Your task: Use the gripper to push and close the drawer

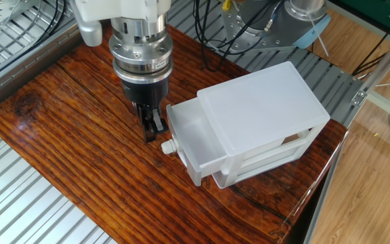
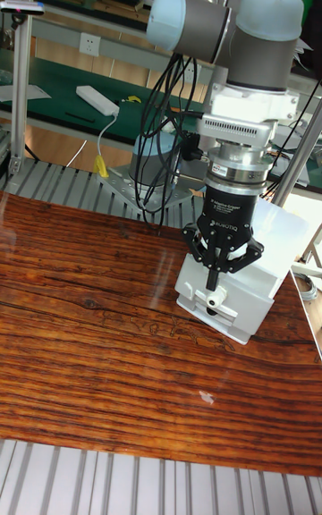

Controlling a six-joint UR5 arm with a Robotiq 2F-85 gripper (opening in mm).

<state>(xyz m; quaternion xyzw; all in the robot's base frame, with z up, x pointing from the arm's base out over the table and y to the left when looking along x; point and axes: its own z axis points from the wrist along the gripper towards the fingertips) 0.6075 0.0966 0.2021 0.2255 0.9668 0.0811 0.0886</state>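
Note:
The white cabinet (image 1: 263, 112) lies on the wooden table (image 1: 73, 142). Its top drawer (image 1: 185, 159) stands pulled out toward the left, its tray empty and its small round knob (image 1: 167, 146) pointing left. My gripper (image 1: 152, 131) hangs vertically just left of the drawer front, slightly above and behind the knob, with its black fingers pressed together and holding nothing. In the tall fixed view the gripper (image 2: 213, 281) sits directly over the knob (image 2: 213, 301) in front of the drawer (image 2: 231, 309). I cannot tell whether the fingers touch the drawer.
The cabinet sits near the table's right edge (image 1: 317, 183). Ribbed metal framing (image 1: 19, 203) surrounds the table. Black cables (image 1: 212, 30) and the arm's base (image 1: 296, 17) stand behind the cabinet.

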